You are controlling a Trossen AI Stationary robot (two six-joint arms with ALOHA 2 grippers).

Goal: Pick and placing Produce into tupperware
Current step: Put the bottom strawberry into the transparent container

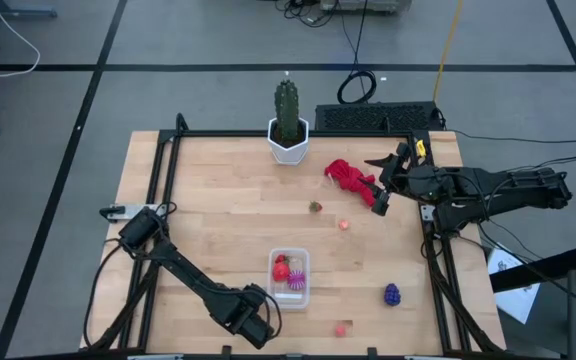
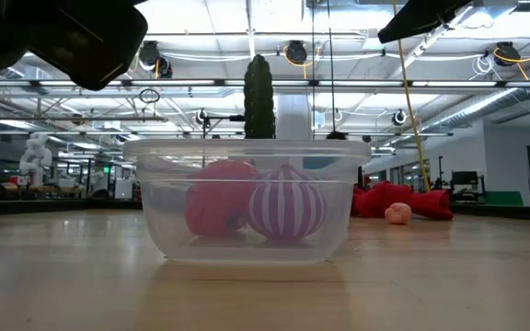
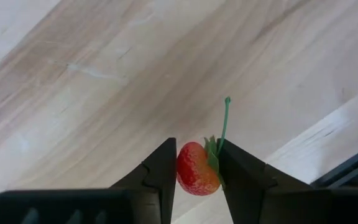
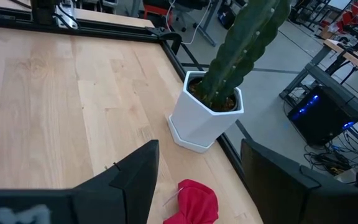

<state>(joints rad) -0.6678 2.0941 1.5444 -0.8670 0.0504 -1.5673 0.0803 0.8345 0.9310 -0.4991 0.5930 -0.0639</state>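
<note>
While the right gripper (image 1: 380, 200) waits over the far right of the desk (image 1: 218, 200), fingers partly open and empty above the red cloth (image 1: 351, 176), the left gripper (image 3: 196, 167) is the one to watch! In its wrist view the fingers are pinched on a strawberry (image 3: 195, 168), red body squeezed between them, green stem poking up and away past the fingertips. From above, that arm sits near the desk's front edge, just left of the tupperware (image 1: 302, 283), which already holds a red strawberry (image 1: 281, 268) and a striped magenta piece (image 1: 294, 281). So the container lies just to the right of the loaded fingers, and the left arm is by far the nearer one; a short carry across and over the rim looks like the job. Still loose on the desk: another strawberry (image 1: 315, 207), a pink piece (image 1: 344, 225), a second pink piece (image 1: 340, 328) and the purple grape bunch (image 1: 392, 294). The cactus (image 1: 286, 108) stands at the back.
</note>
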